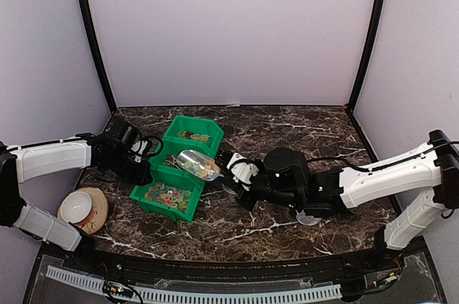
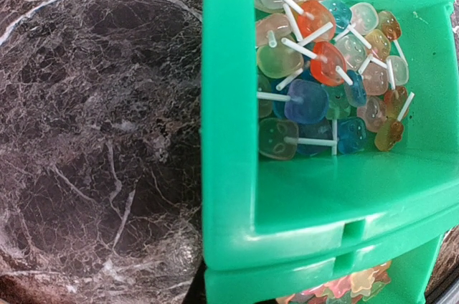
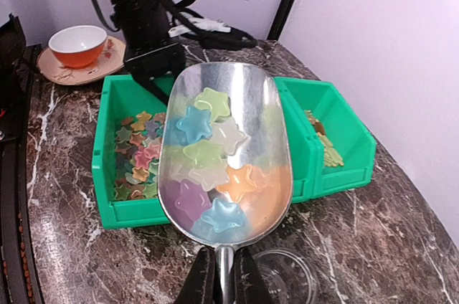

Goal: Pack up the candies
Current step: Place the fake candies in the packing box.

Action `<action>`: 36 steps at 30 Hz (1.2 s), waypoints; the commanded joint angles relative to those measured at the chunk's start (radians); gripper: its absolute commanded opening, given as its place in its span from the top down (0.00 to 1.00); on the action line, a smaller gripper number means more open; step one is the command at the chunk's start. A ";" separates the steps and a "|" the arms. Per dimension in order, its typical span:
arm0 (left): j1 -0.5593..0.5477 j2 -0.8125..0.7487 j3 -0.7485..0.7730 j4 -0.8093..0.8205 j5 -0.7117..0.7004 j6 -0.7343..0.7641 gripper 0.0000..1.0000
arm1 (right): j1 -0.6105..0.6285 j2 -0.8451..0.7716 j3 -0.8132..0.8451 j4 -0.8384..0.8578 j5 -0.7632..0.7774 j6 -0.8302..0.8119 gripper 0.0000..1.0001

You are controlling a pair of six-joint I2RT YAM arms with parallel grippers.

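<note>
Over the green bins [image 3: 136,212], right jaws clamp a scoop [image 3: 237,82] full of candies [image 3: 204,153] — keep it level swinging to the clear tub [image 3: 287,275]; left jaws closed too.

This looks like a robotics lab booth. Plain pale panels [image 1: 229,31] in black posts [image 1: 93,39] enclose a marble-look bench [image 1: 287,125]. A white left arm [image 1: 50,159] and right arm [image 1: 387,178] reach over it.

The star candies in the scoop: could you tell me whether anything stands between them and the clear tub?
Nothing visible does. The candies lie in the scoop held by the right gripper above the green bins; the clear tub sits beside its handle.
</note>
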 commanded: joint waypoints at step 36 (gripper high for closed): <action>0.002 -0.132 0.012 0.089 0.013 -0.014 1.00 | -0.021 -0.182 0.122 -0.867 0.294 0.149 1.00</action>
